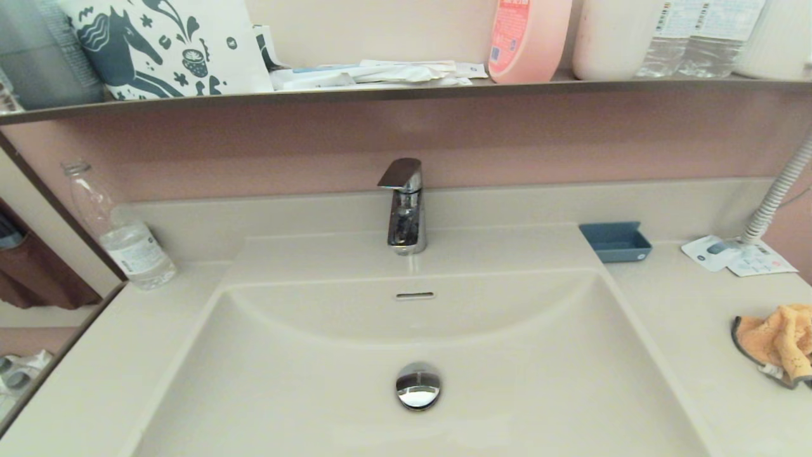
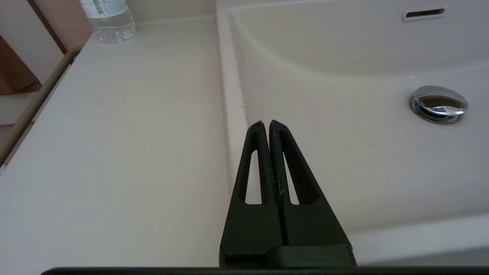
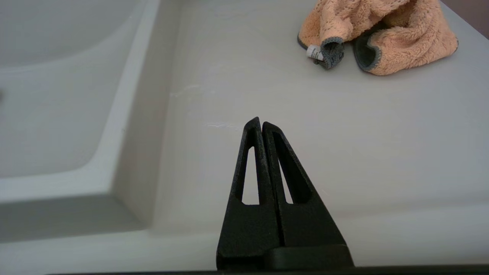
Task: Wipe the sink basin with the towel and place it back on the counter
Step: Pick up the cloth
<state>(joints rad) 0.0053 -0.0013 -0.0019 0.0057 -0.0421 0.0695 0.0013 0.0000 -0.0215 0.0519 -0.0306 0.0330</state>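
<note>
The cream sink basin [image 1: 330, 381] fills the middle of the head view, with its chrome drain plug [image 1: 418, 385] and slot overflow [image 1: 415, 295]. The orange towel [image 1: 779, 341] lies crumpled on the counter [image 1: 685, 330] at the far right; in the right wrist view the towel [image 3: 382, 34] shows its grey edging and white tag. My right gripper [image 3: 261, 124] is shut and empty above the counter, short of the towel. My left gripper [image 2: 266, 124] is shut and empty over the basin's left rim [image 2: 229, 114]. Neither arm shows in the head view.
A chrome faucet [image 1: 404, 206] stands behind the basin. A water bottle [image 1: 120, 228] is on the left counter. A blue soap dish [image 1: 615, 241], paper leaflets [image 1: 739, 254] and a ribbed hose [image 1: 777, 193] sit at back right. The dark shelf [image 1: 406, 92] above holds bottles and a bag.
</note>
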